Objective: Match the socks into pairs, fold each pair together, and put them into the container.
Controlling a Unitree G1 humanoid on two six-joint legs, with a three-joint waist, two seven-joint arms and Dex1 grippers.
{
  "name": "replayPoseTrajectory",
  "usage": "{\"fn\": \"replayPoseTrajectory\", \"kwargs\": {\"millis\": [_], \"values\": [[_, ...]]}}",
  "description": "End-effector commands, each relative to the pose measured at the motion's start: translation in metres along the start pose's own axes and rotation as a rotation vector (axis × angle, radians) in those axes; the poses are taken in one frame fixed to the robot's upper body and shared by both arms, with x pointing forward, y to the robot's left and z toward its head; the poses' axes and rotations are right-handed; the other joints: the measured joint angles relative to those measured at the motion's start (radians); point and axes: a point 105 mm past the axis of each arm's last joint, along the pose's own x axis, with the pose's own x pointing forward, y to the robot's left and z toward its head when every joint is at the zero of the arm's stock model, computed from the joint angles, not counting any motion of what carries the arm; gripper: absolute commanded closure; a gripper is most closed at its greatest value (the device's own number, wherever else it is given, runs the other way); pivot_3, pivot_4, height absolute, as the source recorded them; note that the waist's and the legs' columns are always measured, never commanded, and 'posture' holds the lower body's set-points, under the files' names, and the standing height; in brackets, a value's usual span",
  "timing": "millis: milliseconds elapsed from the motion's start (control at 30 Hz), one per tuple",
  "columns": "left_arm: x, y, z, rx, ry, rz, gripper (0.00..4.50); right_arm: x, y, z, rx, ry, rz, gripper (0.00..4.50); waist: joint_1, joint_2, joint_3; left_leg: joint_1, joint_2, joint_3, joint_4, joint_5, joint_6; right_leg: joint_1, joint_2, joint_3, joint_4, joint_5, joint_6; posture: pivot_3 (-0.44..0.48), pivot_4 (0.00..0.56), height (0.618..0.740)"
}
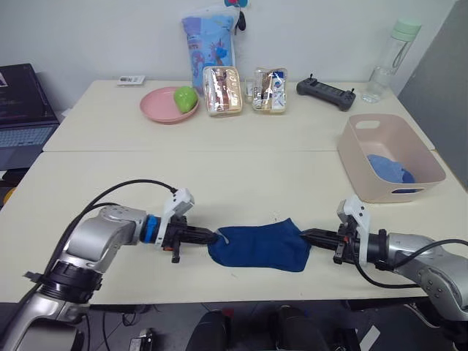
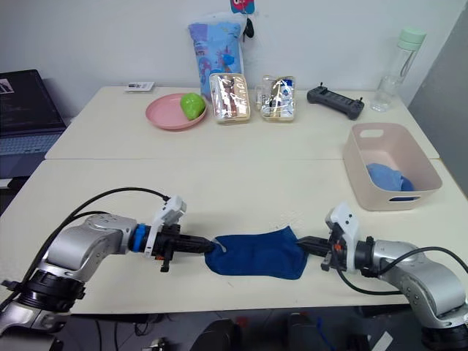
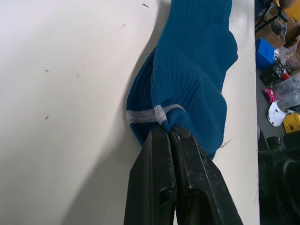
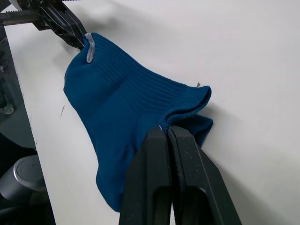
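Two pale cream tables (image 1: pixel 241 128) stand pushed together, a seam running between them, against a plain white wall (image 1: pixel 95 36). A laptop (image 1: pixel 22 110) sits off to the left. Grey panelling (image 1: pixel 439 80) rises at the right.

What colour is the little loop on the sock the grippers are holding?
Light grey, against the dark blue sock. The loop shows best in the left wrist view.

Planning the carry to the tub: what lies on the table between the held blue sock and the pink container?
Nothing: in the left eye view, bare table runs from the blue sock, pinched by the left gripper and right gripper, to the container.
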Motion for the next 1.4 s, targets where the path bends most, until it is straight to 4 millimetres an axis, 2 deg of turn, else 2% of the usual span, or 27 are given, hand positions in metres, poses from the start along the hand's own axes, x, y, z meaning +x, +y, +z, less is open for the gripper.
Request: {"fn": "replayPoseTrajectory", "kwargs": {"millis": [33,267,400,567,767,900,967,1067,1233,1300,1367,1400], "values": [[0.0,0.003,0.006,0.047,-0.006,0.009,4.48,-0.006,0.004,0.004,-0.028,-0.009,-0.001,4.5,0.0,0.0,0.0,0.0,0.0,0.0,0.0,0.0,0.0,0.0,0.0,0.0,0.0,0.0,0.0,0.0,0.15,0.74],[0.002,0.002,0.004,0.058,0.006,-0.008,4.48,-0.009,-0.003,0.002,-0.037,0.005,-0.03,4.5,0.0,0.0,0.0,0.0,0.0,0.0,0.0,0.0,0.0,0.0,0.0,0.0,0.0,0.0,0.0,0.0,0.15,0.74],[0.006,-0.001,0.002,0.063,0.011,-0.02,4.48,-0.008,0.003,-0.003,-0.023,0.029,0.0,4.5,0.0,0.0,0.0,0.0,0.0,0.0,0.0,0.0,0.0,0.0,0.0,0.0,0.0,0.0,0.0,0.0,0.15,0.74],[0.009,-0.003,0.003,0.069,0.005,-0.022,4.48,-0.012,0.01,0.005,0.001,-0.002,0.027,4.5,0.0,0.0,0.0,0.0,0.0,0.0,0.0,0.0,0.0,0.0,0.0,0.0,0.0,0.0,0.0,0.0,0.15,0.74],[0.01,0.001,0.003,0.096,0.008,-0.005,4.48,-0.007,0.005,-0.009,-0.007,0.051,-0.001,4.5,0.0,0.0,0.0,0.0,0.0,0.0,0.0,0.0,0.0,0.0,0.0,0.0,0.0,0.0,0.0,0.0,0.15,0.74],[0.009,0.003,0.006,0.114,-0.002,0.002,4.48,-0.002,0.007,-0.01,-0.009,0.04,-0.006,4.5,0.0,0.0,0.0,0.0,0.0,0.0,0.0,0.0,0.0,0.0,0.0,0.0,0.0,0.0,0.0,0.0,0.15,0.74],[0.008,0.003,0.007,0.118,-0.009,0.002,4.08,-0.001,0.007,-0.009,-0.016,0.033,-0.009,4.5,0.0,0.0,0.0,0.0,0.0,0.0,0.0,0.0,0.0,0.0,0.0,0.0,0.0,0.0,0.0,0.0,0.15,0.74],[0.004,0.005,0.009,0.12,-0.028,0.02,3.35,-0.004,0.004,-0.005,-0.027,0.011,-0.026,3.82,0.0,0.0,0.0,0.0,0.0,0.0,0.0,0.0,0.0,0.0,0.0,0.0,0.0,0.0,0.0,0.0,0.15,0.74],[-0.01,0.018,0.014,0.103,-0.087,0.115,1.76,-0.015,-0.003,0.001,-0.045,-0.017,-0.085,2.09,0.0,0.0,0.0,0.0,0.0,0.0,0.0,0.0,0.0,0.0,0.0,0.0,0.0,0.0,0.0,0.0,0.15,0.74],[-0.011,0.016,0.013,0.073,-0.107,0.107,1.18,-0.017,-0.004,0.001,-0.023,-0.026,-0.105,1.43,0.0,0.0,0.0,0.0,0.0,0.0,0.0,0.0,0.0,0.0,0.0,0.0,0.0,0.0,0.0,0.0,0.15,0.74],[-0.007,0.01,0.009,0.069,-0.091,0.077,1.15,-0.015,-0.004,-0.003,0.0,-0.019,-0.107,0.74,0.0,0.0,0.0,0.0,0.0,0.0,0.0,0.0,0.0,0.0,0.0,0.0,0.0,0.0,0.0,0.0,0.15,0.74],[-0.004,0.007,0.006,0.069,-0.083,0.069,1.15,-0.013,-0.004,-0.006,0.004,-0.012,-0.107,0.74,0.0,0.0,0.0,0.0,0.0,0.0,0.0,0.0,0.0,0.0,0.0,0.0,0.0,0.0,0.0,0.0,0.15,0.74]]}}
